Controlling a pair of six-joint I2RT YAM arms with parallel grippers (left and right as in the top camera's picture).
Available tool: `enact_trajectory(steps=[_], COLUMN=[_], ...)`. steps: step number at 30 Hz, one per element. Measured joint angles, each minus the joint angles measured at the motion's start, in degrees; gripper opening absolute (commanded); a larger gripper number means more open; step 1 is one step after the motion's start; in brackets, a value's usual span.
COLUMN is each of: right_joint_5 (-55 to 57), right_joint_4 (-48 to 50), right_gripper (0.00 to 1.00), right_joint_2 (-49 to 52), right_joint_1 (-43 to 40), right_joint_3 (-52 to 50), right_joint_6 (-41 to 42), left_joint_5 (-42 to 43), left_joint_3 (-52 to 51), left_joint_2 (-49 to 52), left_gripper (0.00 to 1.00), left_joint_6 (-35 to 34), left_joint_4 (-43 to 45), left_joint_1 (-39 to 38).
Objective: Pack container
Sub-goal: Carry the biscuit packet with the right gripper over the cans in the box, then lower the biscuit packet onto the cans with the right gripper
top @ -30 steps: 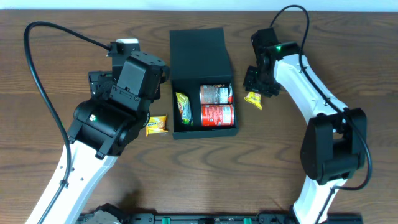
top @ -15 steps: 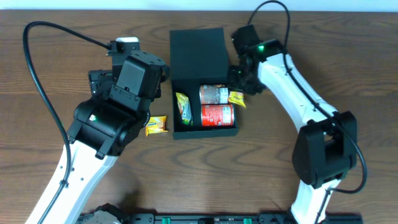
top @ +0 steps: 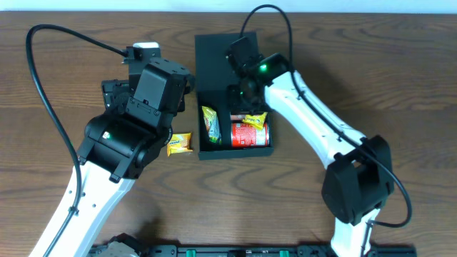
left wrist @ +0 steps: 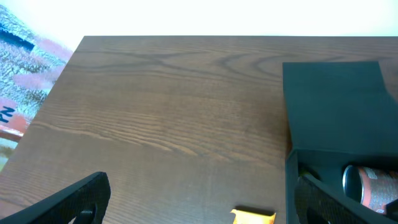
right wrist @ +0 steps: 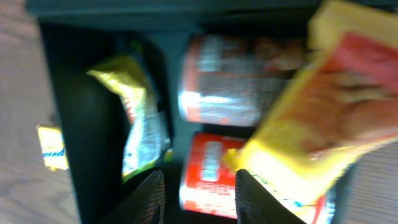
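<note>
I am reaching the right arm out over the box, which is sitting in the middle of the desk with its lid lying open flat behind it. That way the yellow packet is above the two red cans lying side by side in the right half. A green packet is filling the left side, so I judge the top of the cans to be the free spot I am aiming for. The right fingers are standing partly closed, having let go of that yellow packet; the wrist view is too blurred to tell whether it is touching a can. I am parking the left arm beside the box, out of the way. The left fingers are gaping fully wide and gripping nothing, with a small yellow wrapper lying on the desk just beside the box.
</note>
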Motion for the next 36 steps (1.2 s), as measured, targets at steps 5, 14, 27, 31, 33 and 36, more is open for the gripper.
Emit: enact_trajectory(steps=[5, 14, 27, 31, 33, 36], right_joint_5=[3.82, 11.17, 14.23, 14.45, 14.53, 14.67], right_joint_4=[-1.64, -3.30, -3.17, -2.67, -2.47, -1.99], right_gripper=[0.42, 0.50, 0.72, 0.75, 0.73, 0.67], right_joint_2=[0.00, 0.00, 1.16, 3.63, 4.83, 5.84], right_joint_1=[1.22, -2.91, -2.89, -2.89, -2.89, -2.89], right_joint_3=[0.46, 1.42, 1.42, 1.42, 1.42, 1.42], right_joint_6=[-0.68, -1.44, -1.03, -0.66, -0.55, -0.33], left_joint_5=[0.00, 0.00, 0.00, 0.00, -0.02, 0.00], left_joint_3=[0.00, 0.00, 0.00, 0.00, 0.00, 0.00], left_joint_2=[0.00, 0.00, 0.00, 0.00, 0.00, 0.00], left_gripper=[0.95, 0.95, 0.95, 0.95, 0.96, 0.95], left_joint_6=[0.02, 0.02, 0.02, 0.02, 0.02, 0.04], left_joint_4=[0.02, 0.04, 0.02, 0.02, 0.02, 0.02], left_joint_1=[-0.02, -0.02, 0.00, -0.02, -0.02, -0.02])
